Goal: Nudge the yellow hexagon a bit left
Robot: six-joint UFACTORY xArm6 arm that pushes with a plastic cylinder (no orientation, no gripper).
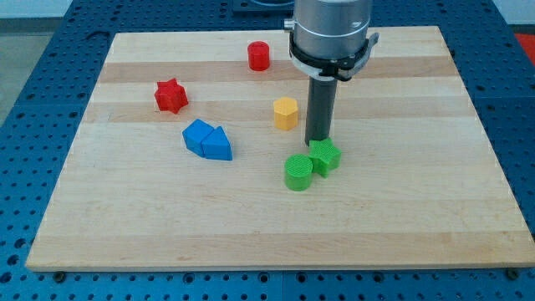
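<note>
The yellow hexagon (286, 113) stands near the middle of the wooden board (125, 226). My tip (317, 143) is to the right of it and a little lower in the view, a short gap away. The tip sits right behind the green star (324, 155), at its top edge. A green cylinder (298, 173) touches the green star on its lower left.
A red cylinder (259, 56) stands near the view's top. A red star (170, 95) is at the left. Two blue blocks (207, 140) lie together left of the yellow hexagon. The board's edges lie on a blue perforated table.
</note>
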